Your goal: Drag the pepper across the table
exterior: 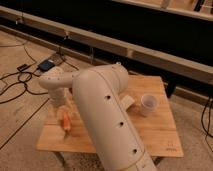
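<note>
The pepper (65, 121) is a small orange-red tapered piece lying near the left front of the light wooden table (150, 135). My gripper (60, 106) hangs down from the white wrist at the table's left side, right above and just behind the pepper's far end. I cannot tell whether it touches the pepper. The big white arm link runs from the lower middle of the view up to the elbow and hides the table's middle.
A white cup (148, 104) stands on the right half of the table. A pale object (128, 101) lies beside the arm left of the cup. Cables (15, 85) and a blue device (45, 65) lie on the floor at left. A long rail runs behind.
</note>
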`<state>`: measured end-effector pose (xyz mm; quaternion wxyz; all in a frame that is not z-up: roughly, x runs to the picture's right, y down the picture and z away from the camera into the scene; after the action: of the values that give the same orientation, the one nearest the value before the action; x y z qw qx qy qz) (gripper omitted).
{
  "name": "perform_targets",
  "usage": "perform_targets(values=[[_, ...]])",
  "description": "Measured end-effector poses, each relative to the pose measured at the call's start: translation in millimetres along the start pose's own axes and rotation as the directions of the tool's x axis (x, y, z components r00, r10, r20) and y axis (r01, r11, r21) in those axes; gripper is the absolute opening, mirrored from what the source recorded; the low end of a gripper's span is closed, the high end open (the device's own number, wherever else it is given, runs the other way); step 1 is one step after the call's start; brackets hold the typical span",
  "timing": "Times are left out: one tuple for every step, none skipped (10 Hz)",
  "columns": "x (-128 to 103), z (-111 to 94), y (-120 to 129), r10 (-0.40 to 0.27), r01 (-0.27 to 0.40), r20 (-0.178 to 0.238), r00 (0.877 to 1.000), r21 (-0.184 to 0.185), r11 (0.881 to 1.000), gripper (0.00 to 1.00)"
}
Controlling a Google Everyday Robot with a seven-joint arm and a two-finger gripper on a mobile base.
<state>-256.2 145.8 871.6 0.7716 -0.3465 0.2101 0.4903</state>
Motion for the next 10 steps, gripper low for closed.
perform_targets(values=[[-1.1, 2.5, 0.5, -0.004, 0.004, -0.001, 1.0, 0.003, 1.0, 0.6], [-2.1, 4.1, 1.2, -0.008, 0.008, -0.002, 1.0, 0.004, 1.0, 0.51], [-3.1, 5.1, 2.1, -0.011, 0.011, -0.002, 1.0, 0.005, 1.0, 0.41], [-3.9, 6.1, 2.7, -0.013, 0.013, -0.002, 1.0, 0.007, 1.0, 0.3], [-4.7, 6.9, 2.9, -0.014, 0.014, -0.003, 1.0, 0.007, 1.0, 0.21], [-5.6, 7.6, 3.1, -0.015, 0.015, -0.004, 1.0, 0.008, 1.0, 0.07], [-6.1, 7.9, 3.3, -0.015, 0.015, -0.004, 1.0, 0.007, 1.0, 0.01], [-6.0, 8.1, 3.2, -0.016, 0.016, -0.006, 1.0, 0.009, 1.0, 0.0], [-6.1, 8.3, 3.2, -0.016, 0.016, -0.006, 1.0, 0.009, 1.0, 0.0], [-6.7, 8.2, 4.2, -0.019, 0.019, -0.005, 1.0, 0.009, 1.0, 0.0]])
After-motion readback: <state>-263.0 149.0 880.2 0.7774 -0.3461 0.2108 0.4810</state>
